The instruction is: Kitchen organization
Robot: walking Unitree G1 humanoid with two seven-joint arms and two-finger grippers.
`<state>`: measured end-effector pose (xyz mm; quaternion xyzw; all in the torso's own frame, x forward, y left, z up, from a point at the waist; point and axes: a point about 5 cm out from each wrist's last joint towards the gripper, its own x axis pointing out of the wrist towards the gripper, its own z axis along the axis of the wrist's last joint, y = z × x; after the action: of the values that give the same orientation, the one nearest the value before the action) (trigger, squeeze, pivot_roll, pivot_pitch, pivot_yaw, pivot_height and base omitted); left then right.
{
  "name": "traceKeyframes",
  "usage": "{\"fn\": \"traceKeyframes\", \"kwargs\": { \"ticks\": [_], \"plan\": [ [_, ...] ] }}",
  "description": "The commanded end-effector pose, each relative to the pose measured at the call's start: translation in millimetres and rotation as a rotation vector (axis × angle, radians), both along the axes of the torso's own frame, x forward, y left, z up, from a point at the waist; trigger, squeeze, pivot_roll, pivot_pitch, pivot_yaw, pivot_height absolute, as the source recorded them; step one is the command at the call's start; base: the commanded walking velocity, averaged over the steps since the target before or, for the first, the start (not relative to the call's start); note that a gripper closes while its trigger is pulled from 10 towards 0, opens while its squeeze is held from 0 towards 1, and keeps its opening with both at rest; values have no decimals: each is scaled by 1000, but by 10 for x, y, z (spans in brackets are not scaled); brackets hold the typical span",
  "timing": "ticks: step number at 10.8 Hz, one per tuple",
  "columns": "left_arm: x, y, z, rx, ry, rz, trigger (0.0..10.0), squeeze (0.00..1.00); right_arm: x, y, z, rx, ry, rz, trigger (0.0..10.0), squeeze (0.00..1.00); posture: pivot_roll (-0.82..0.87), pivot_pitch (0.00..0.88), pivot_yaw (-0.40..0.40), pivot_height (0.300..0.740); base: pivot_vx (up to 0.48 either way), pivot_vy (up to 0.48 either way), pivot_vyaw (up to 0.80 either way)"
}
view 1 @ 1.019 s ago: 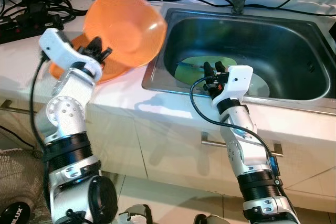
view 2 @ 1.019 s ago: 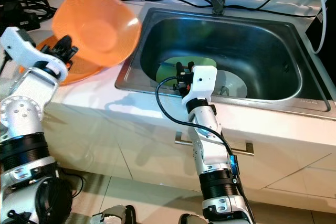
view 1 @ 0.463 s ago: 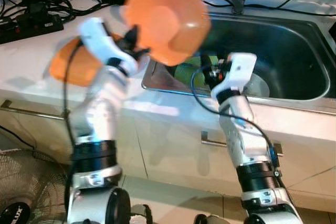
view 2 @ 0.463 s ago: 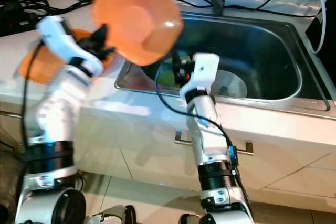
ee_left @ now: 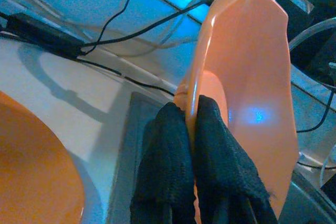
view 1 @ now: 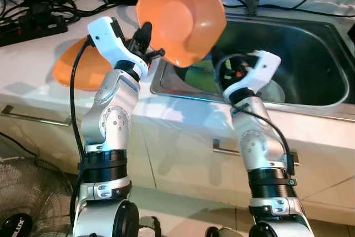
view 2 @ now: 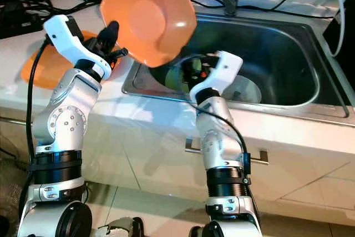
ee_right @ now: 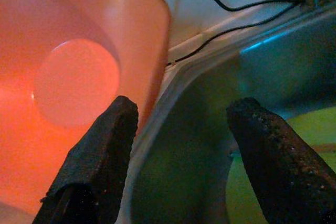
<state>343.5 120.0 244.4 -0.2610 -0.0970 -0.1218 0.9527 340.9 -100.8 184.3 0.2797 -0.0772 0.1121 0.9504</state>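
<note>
An orange bowl (view 1: 180,15) hangs tilted in the air over the left edge of the steel sink (view 1: 310,43), its hollow facing me. My left gripper (ee_left: 191,129) is shut on the bowl's rim (view 1: 148,37). A second orange bowl (view 1: 77,67) lies on the white counter behind the left arm. My right gripper (ee_right: 184,150) is open at the sink's front left, just below and right of the held bowl, with nothing between its fingers (ee_right: 100,156). In the sink lie a green plate (view 1: 201,77) and a white plate (view 1: 275,90), both partly hidden by the right arm.
Black cables and power strips (view 1: 33,23) crowd the counter's back left. The faucet base (view 1: 252,1) stands behind the sink. A drawer handle (view 1: 222,148) runs below the counter front. A fan grille (view 1: 22,203) stands on the floor at lower left.
My left arm has swung the orange bowl rightward from above the counter to the sink's left edge. My right gripper has lifted and turned toward the bowl.
</note>
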Motion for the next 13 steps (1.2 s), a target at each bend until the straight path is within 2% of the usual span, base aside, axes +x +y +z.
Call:
{"fn": "traceKeyframes", "kwargs": {
  "ticks": [1, 2, 10, 11, 12, 13],
  "plan": [
    [-22, -39, 50, -19, -43, -31, 10000, 0, 27, -1, 69, 43, 0, 7, 10000, 0, 81, 63, 24, 740, 0, 0, 0],
    [-33, -51, 58, -37, -53, -54, 10000, 0, 40, -5, 52, 64, 17, 10, 10000, 0, 86, 55, 23, 740, 0, 0, 0],
    [-118, -218, -27, 10, -45, -196, 10000, 0, 62, 57, 47, 194, 58, 59, 10000, 0, 95, 37, 31, 740, 0, 0, 0],
    [-118, -221, -30, 10, -43, -199, 10000, 0, 67, 49, 40, 212, 67, 62, 1020, 0, 95, 37, 31, 740, 0, 0, 0],
    [-115, -221, -37, 10, -40, -200, 10000, 0, 70, 40, 39, 222, 69, 59, 0, 0, 95, 42, 31, 740, 0, 0, 0],
    [-114, -215, -45, 12, -36, -197, 10000, 0, 74, 29, 38, 250, 73, 56, 0, 0, 95, 42, 31, 740, 0, 0, 0]
  ]
}}
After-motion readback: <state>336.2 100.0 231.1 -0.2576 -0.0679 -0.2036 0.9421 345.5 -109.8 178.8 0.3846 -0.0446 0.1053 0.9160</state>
